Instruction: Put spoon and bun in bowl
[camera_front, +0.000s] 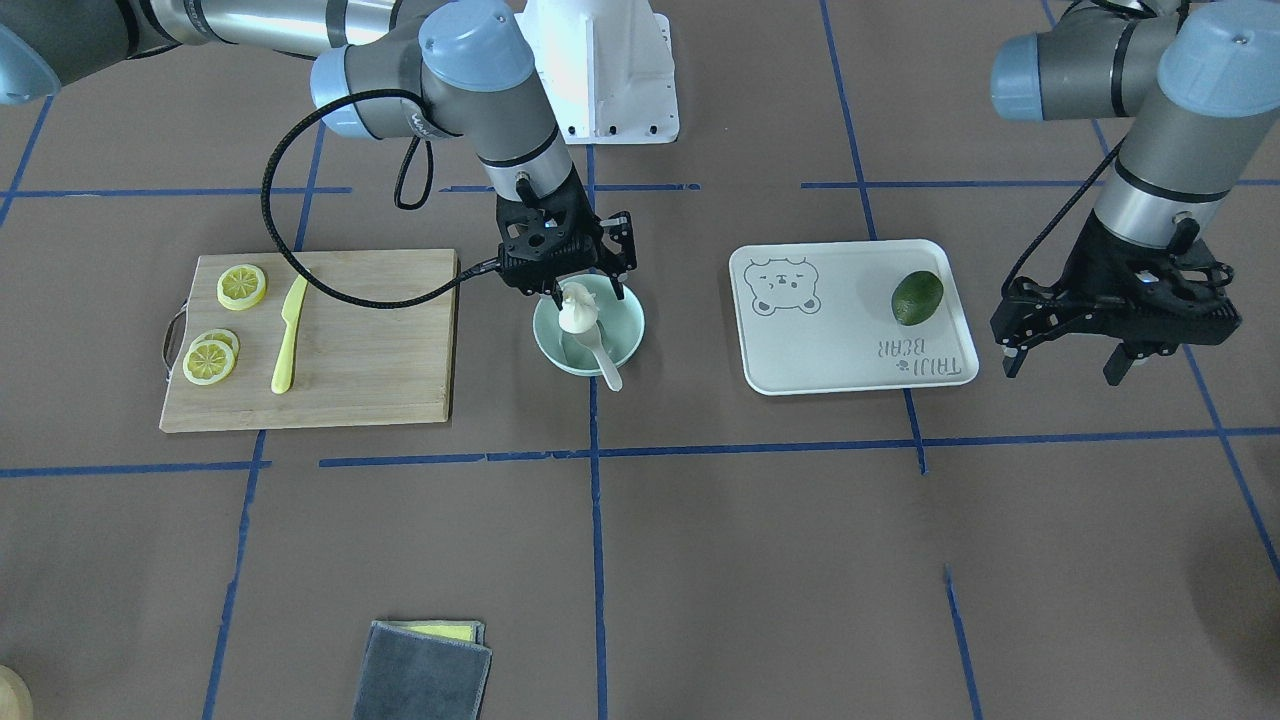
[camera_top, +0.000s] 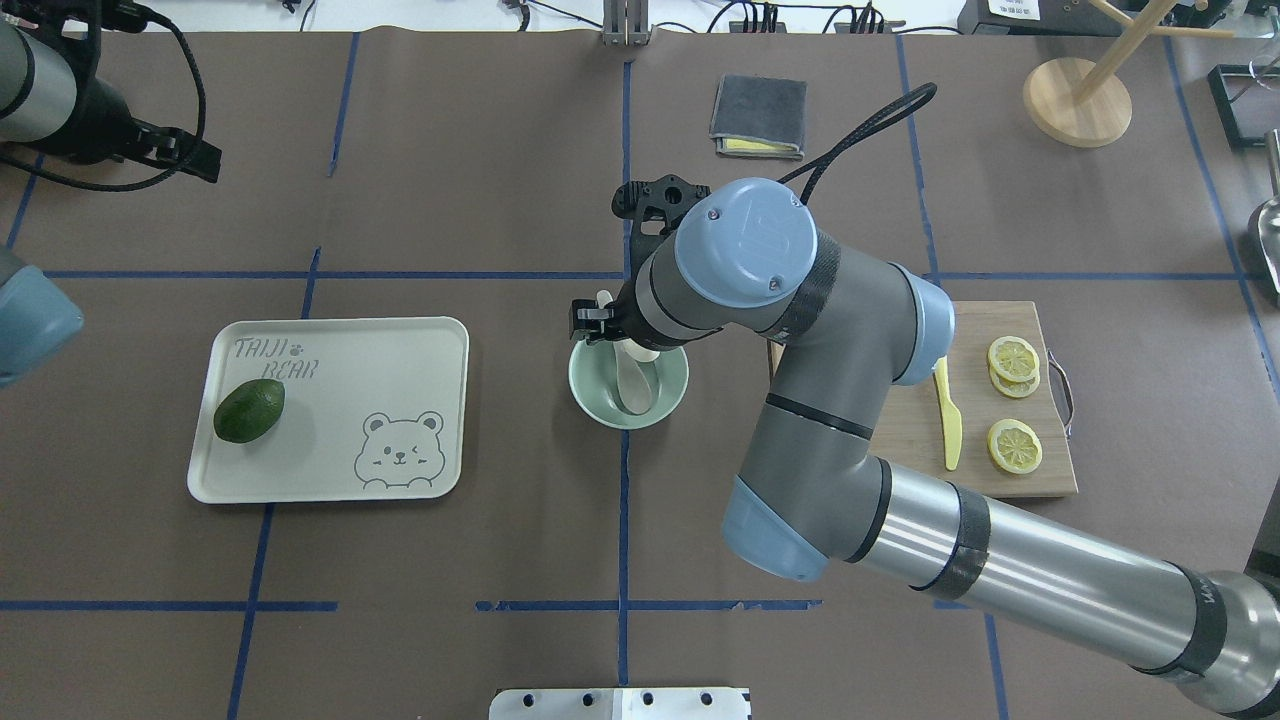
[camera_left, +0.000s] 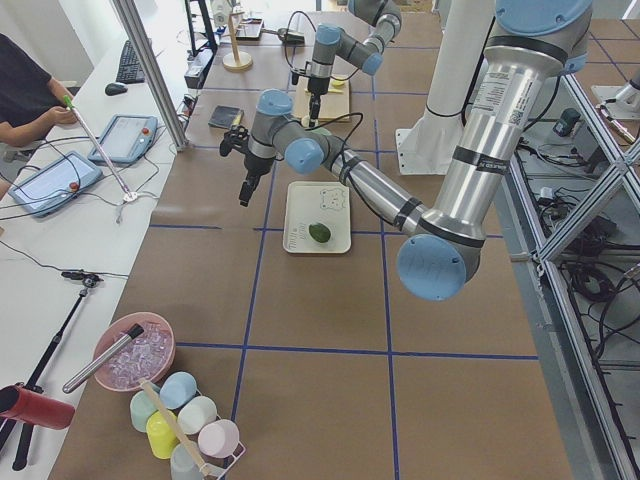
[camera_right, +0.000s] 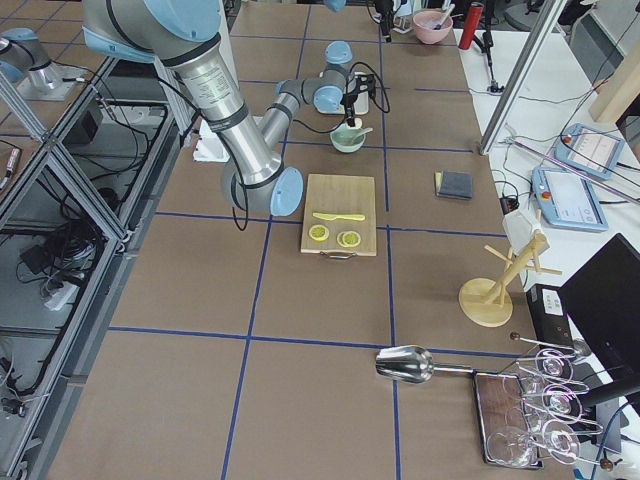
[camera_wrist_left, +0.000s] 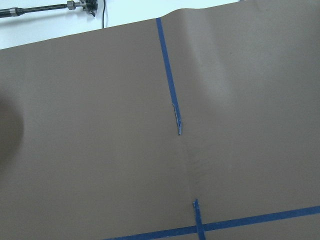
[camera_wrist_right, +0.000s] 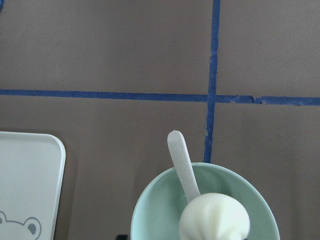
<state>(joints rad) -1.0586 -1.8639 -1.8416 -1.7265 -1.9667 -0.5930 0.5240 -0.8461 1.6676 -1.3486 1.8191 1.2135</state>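
The mint-green bowl (camera_front: 630, 338) stands at the table's middle, also in the overhead view (camera_top: 585, 395) and the right wrist view (camera_wrist_right: 150, 210). The off-white spoon (camera_front: 608, 368) lies in it, its handle over the rim toward the operators' side (camera_wrist_right: 181, 160). My right gripper (camera_front: 588, 295) hangs over the bowl's robot-side half, opening around the white pleated bun (camera_front: 578, 315), which sits low inside the bowl over the spoon's scoop (camera_wrist_right: 214, 220). My left gripper (camera_front: 1065, 365) is open and empty, raised above the table beyond the tray's end.
An off-white bear tray (camera_front: 850, 360) with a dark green avocado (camera_front: 917, 297) lies beside the bowl. A wooden cutting board (camera_front: 380, 340) with lemon slices (camera_front: 242, 286) and a yellow knife (camera_front: 288, 335) lies on the other side. A grey cloth (camera_front: 425, 670) lies near the operators' edge.
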